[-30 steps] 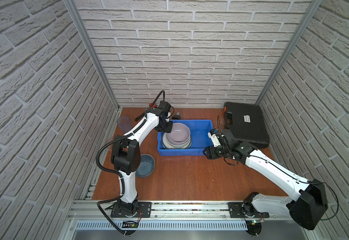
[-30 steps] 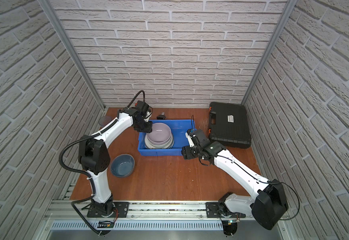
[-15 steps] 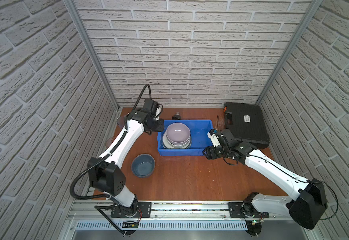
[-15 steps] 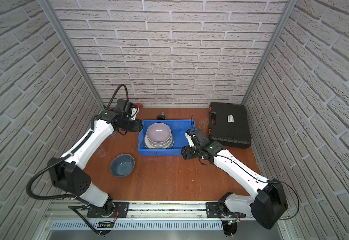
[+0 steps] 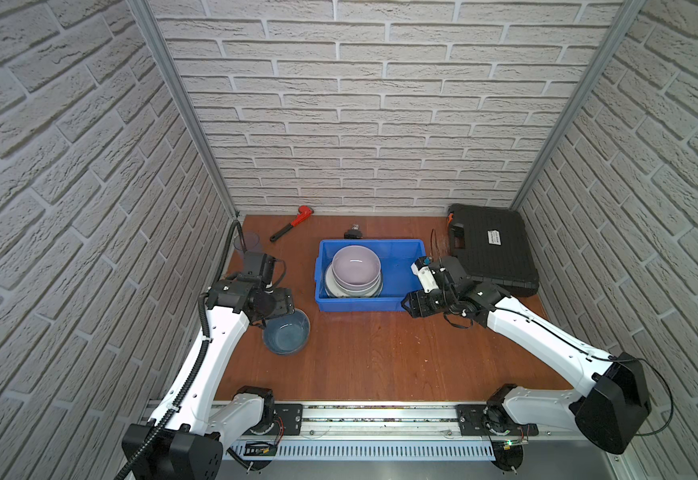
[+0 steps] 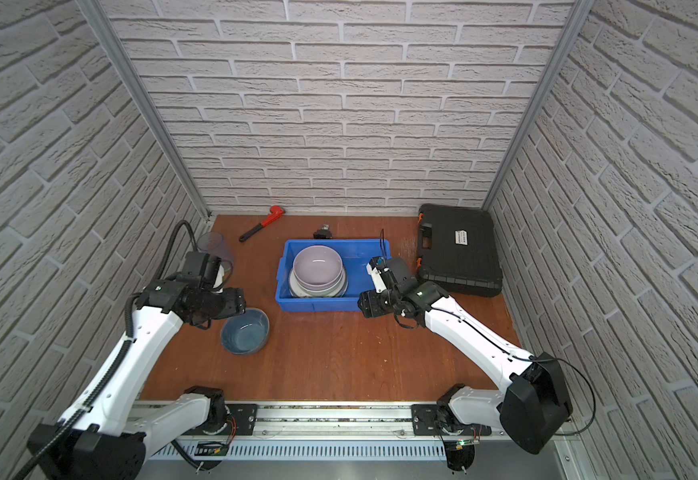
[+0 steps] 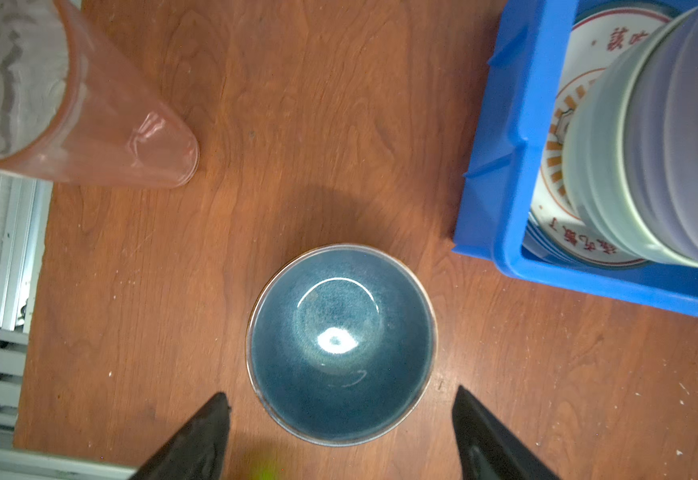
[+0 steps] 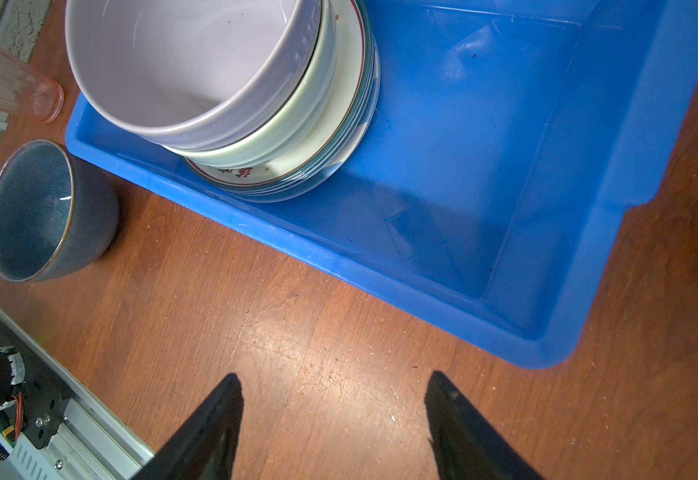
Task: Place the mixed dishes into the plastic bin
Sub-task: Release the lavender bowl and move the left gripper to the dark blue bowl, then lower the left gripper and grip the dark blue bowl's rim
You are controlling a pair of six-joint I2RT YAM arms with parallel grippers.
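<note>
The blue plastic bin holds a stack: the lilac bowl on top, in the pale green bowl, over the lettered sunburst plate and more plates. The dark blue bowl stands upright on the table, left of the bin. My left gripper hangs open above the bowl's near rim, touching nothing. A clear tumbler stands at the far left. My right gripper is open and empty over bare wood at the bin's front right corner.
A red-headed wrench lies by the back wall. A black ribbed tool case sits at the back right, close to the right arm. A small black object is just behind the bin. Brick walls close in three sides.
My left gripper left the lilac bowl's rim in the bin, swung left and forward to above the dark blue bowl, and its jaws widened. The right arm stayed put.
</note>
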